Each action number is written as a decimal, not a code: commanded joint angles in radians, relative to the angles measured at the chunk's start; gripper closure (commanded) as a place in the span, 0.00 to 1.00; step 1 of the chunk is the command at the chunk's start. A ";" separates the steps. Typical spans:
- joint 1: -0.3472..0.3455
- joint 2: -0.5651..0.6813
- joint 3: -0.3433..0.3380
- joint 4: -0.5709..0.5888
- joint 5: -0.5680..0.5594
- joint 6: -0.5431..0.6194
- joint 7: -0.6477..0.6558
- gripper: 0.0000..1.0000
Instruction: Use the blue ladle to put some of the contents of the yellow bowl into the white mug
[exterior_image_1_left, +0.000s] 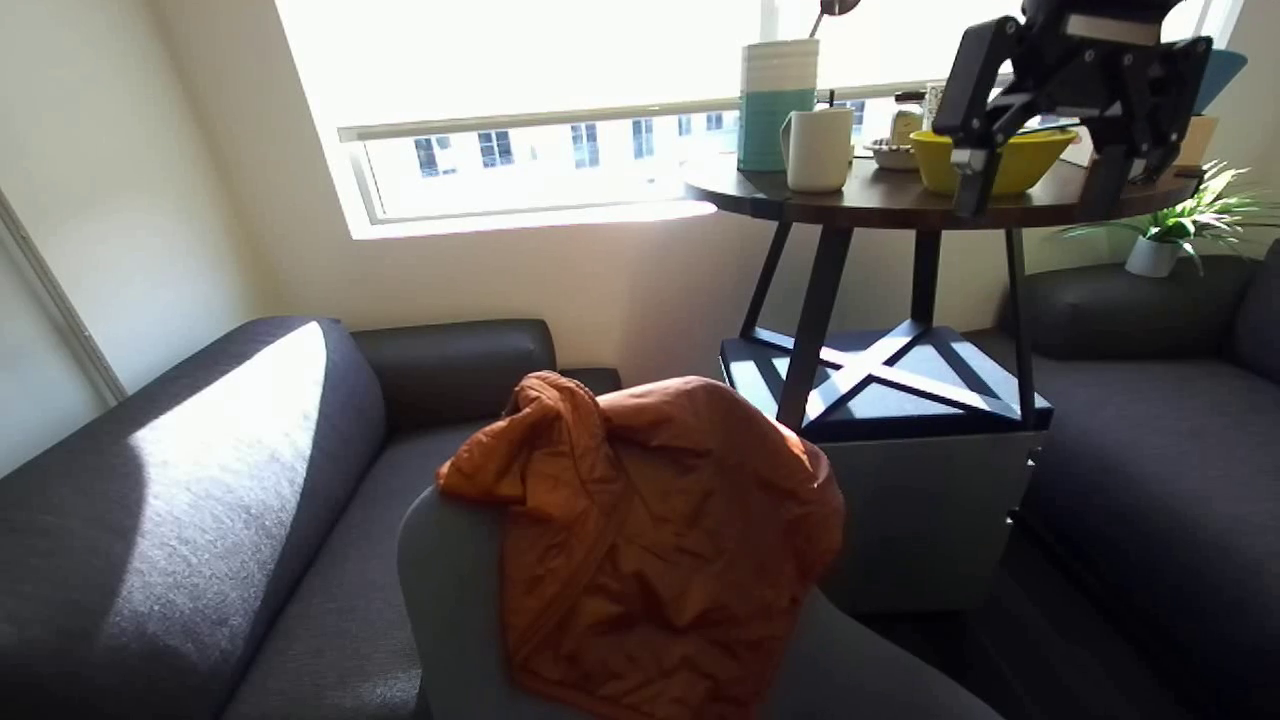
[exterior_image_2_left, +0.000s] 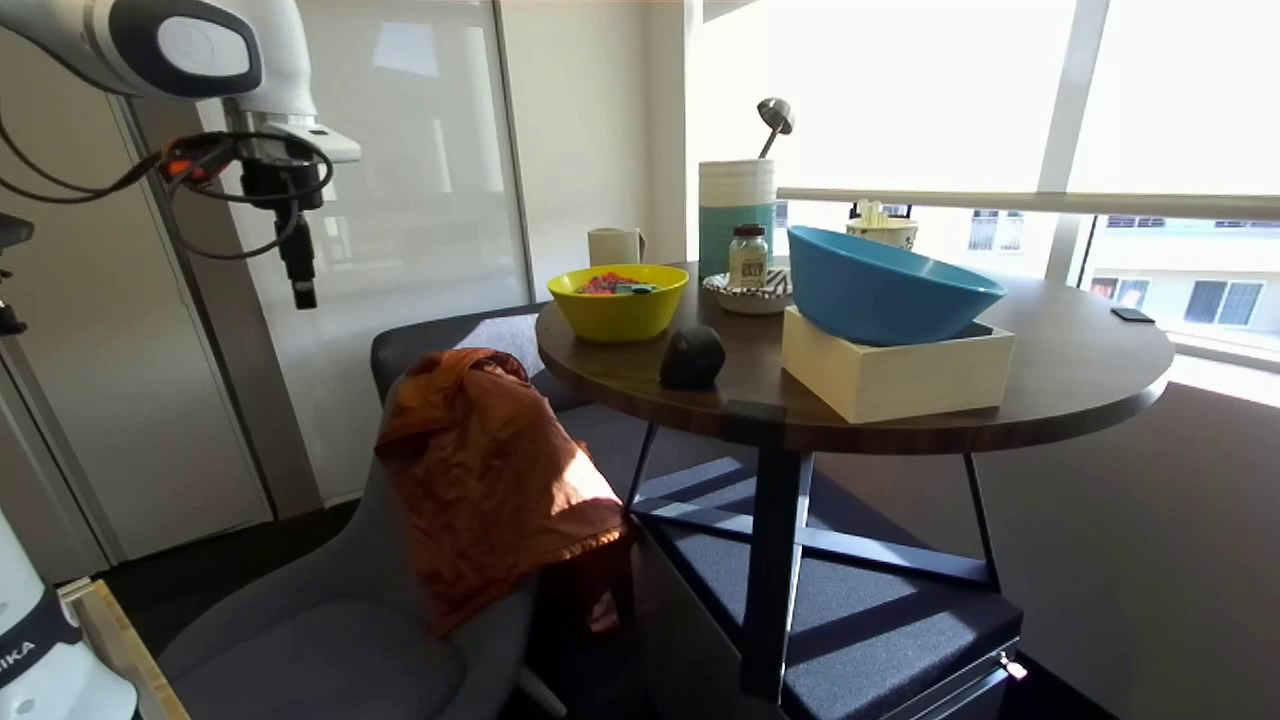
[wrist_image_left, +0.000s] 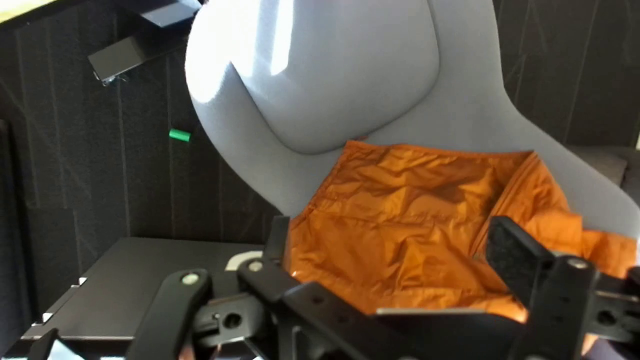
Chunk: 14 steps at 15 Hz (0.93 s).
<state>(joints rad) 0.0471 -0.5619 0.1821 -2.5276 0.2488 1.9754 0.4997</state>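
Observation:
The yellow bowl (exterior_image_2_left: 612, 316) stands on the round table with red and pink pieces in it. It also shows in an exterior view (exterior_image_1_left: 1036, 165), partly behind the gripper. A small teal piece, seemingly the blue ladle (exterior_image_2_left: 636, 288), lies in the bowl at its rim; its handle is not clear. The white mug (exterior_image_1_left: 820, 150) stands upright on the table near the bowl, and partly behind it in an exterior view (exterior_image_2_left: 608, 246). My gripper (exterior_image_2_left: 304, 295) hangs in the air away from the table, above the chair. In the wrist view the gripper (wrist_image_left: 394, 240) is open and empty.
The round table (exterior_image_2_left: 740, 400) bears a tall white-and-teal container (exterior_image_2_left: 737, 215) with a metal ladle, a jar (exterior_image_2_left: 748, 258) on a dish, a black object (exterior_image_2_left: 692, 357), and a big blue bowl (exterior_image_2_left: 890, 290) on a wooden box. An orange jacket (exterior_image_2_left: 490, 480) drapes the grey chair (exterior_image_2_left: 310, 620).

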 joint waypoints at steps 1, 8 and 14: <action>-0.099 0.002 -0.107 0.066 -0.029 0.039 -0.044 0.00; -0.289 0.089 -0.179 0.270 -0.136 0.187 0.054 0.00; -0.271 0.067 -0.203 0.248 -0.116 0.169 0.016 0.00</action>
<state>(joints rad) -0.2301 -0.4956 -0.0155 -2.2820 0.1366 2.1466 0.5130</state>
